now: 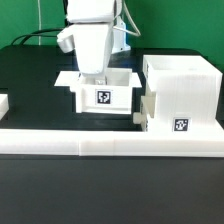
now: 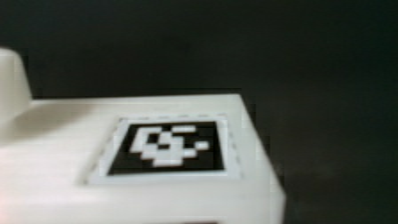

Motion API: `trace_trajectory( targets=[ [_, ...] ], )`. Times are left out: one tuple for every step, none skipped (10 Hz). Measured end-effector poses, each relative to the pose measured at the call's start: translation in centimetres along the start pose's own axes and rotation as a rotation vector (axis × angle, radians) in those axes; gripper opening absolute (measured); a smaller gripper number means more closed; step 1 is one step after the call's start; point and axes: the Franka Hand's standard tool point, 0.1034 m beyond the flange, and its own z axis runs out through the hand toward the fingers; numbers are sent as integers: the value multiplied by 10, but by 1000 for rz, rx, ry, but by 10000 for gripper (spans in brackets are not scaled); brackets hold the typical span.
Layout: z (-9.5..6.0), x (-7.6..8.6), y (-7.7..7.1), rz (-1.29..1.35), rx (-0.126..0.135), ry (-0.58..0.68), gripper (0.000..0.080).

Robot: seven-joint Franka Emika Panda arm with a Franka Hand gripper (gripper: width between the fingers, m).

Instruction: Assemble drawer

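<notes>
Green wall [image 1: 180, 25] behind a black table [image 1: 30, 85].

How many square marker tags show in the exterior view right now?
2: one on the front of the small open-top box under the arm, one low on the big casing at the exterior view's right. Others may be hidden.

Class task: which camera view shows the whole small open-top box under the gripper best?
The exterior view: the small open-top box appears whole there, with its open top, front wall and tag, under the gripper. The wrist view shows only one blurred, close-up tagged white surface, not its shape.
</notes>
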Motion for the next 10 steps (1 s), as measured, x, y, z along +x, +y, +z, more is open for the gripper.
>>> trace_trajectory(
  targets=[
    [-1,5,3,0,-3,0,42],
    [-1,9,5,11,-11,1,42],
    [-1,11,4,14,-9,1,42],
    [0,9,4,17,-7,1,42],
    [0,9,3,16,-6,1,42],
    [3,13,2,7,-1,1,42],
    [4,19,1,-3,4,1,42],
    [5,22,2,-10,7,1,42],
    [6,24,3,-20,9,-1,42],
    [5,25,4,-44,6,-14,42]
  ],
)
